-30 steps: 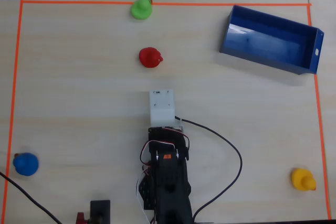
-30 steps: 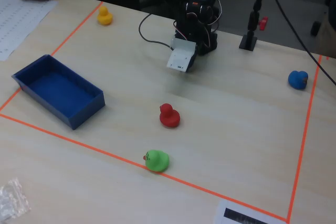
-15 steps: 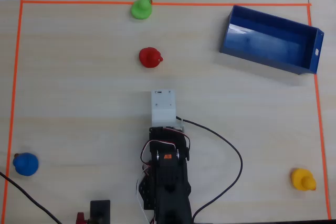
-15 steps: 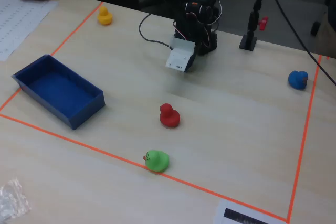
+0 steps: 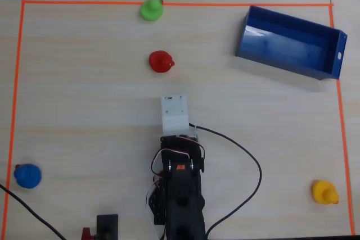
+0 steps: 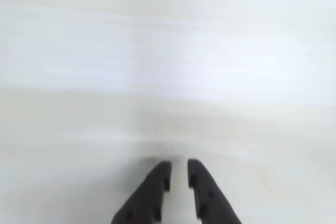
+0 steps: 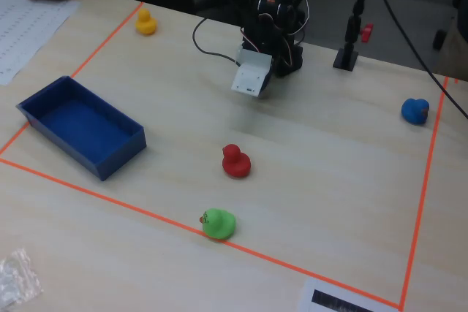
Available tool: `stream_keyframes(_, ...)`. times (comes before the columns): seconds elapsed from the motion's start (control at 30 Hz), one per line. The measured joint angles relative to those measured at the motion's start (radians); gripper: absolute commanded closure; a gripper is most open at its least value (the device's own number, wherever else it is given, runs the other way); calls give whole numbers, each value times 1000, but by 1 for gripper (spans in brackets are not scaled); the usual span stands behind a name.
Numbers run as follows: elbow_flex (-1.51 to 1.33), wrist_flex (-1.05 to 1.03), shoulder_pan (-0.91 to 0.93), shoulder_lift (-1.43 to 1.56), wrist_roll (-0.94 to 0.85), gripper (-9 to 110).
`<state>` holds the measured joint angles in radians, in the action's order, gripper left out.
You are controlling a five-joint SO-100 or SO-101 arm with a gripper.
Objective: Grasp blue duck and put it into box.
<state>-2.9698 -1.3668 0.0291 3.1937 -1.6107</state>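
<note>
The fingers (image 6: 178, 167) were nearly together, gripping nothing, over bare tabletop (image 5: 84, 94). The blue duck (image 5: 27, 175) sat well apart from the box (image 5: 289, 42).

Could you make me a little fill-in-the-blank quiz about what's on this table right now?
1. The toy nearest the arm's white wrist block is the ____ duck.
2. The box holds ____ ducks.
3. In the overhead view, the blue duck sits at the lower ____ corner.
4. In the wrist view, the gripper holds ____.

Missing words: red; no; left; nothing
</note>
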Motion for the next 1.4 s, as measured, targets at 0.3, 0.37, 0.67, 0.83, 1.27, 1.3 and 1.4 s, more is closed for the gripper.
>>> stream_keyframes(0.3,637,-291,-491,-657,310,78)
stream_keyframes(0.37,775,-287,-629,-793,413,77)
stream_keyframes(0.67,1008,-115,-1032,-1197,750,77)
stream_keyframes(0.83,1117,-89,-1115,-1336,845,76)
stream_keyframes(1.27,1532,-169,-1276,-1690,996,76)
stream_keyframes(1.3,1559,-169,-1295,-1718,1011,76)
stream_keyframes(1.4,1651,-172,-1356,-1809,1060,76)
